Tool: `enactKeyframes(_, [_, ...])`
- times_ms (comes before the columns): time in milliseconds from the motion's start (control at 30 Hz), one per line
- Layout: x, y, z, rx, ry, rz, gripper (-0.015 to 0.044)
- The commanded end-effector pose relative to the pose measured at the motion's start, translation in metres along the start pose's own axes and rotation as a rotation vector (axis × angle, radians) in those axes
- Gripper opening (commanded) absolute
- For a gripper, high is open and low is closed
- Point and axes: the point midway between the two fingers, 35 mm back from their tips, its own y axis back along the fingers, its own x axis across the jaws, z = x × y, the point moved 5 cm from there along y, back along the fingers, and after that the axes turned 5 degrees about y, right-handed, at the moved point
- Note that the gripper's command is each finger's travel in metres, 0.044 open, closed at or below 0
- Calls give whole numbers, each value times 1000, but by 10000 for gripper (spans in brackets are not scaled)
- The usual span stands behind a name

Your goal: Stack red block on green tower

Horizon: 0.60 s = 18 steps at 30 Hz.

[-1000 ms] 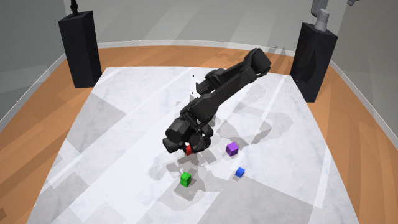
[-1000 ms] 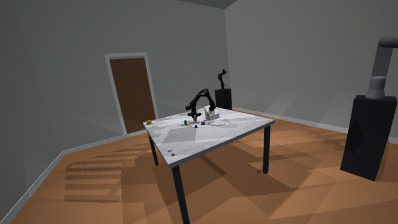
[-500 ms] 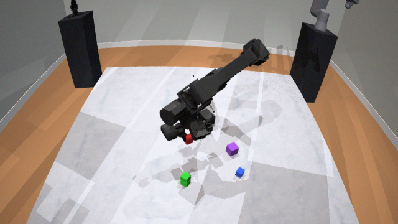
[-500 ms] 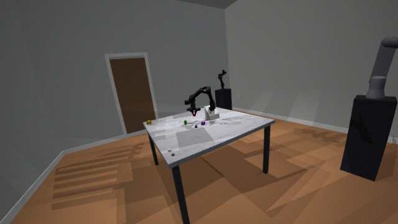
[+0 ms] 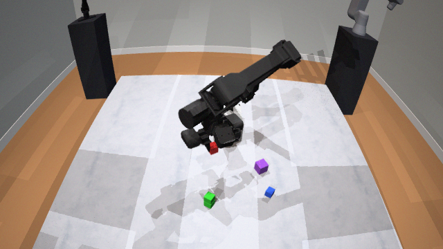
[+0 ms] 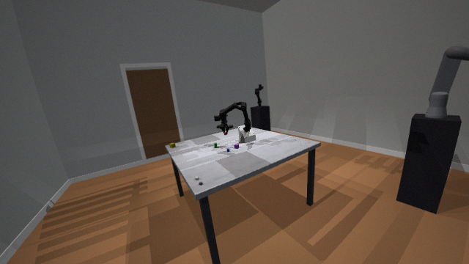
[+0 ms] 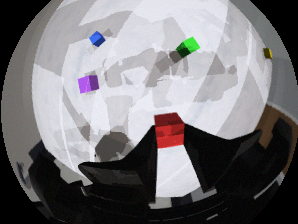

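Observation:
The red block (image 5: 213, 148) (image 6: 225, 133) (image 7: 169, 132) is held between the fingertips of my gripper (image 7: 166, 126), which is shut on it. Gripper and block hang above the table, behind the green tower in the top view. The green tower (image 5: 209, 200) (image 6: 215, 145) (image 7: 188, 47) stands upright on the table, two green blocks one on the other. In the wrist view the tower is at the upper right, well apart from the red block. In the top view the arm hides part of the fingers.
A purple block (image 5: 261, 166) (image 6: 237, 146) (image 7: 88, 84) and a smaller blue block (image 5: 270, 191) (image 6: 228, 149) (image 7: 97, 38) lie to the right of the tower in the top view. A yellow block (image 6: 172, 145) (image 7: 268, 53) is near the table's far left corner in the exterior view. Two small balls lie at the near corner.

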Motion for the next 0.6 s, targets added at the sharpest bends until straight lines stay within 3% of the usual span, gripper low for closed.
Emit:
enactKeyframes(0, [-7,3,6,5,6,-6,0])
enactKeyframes(567, [-48,8,56,6,8,-12,0])
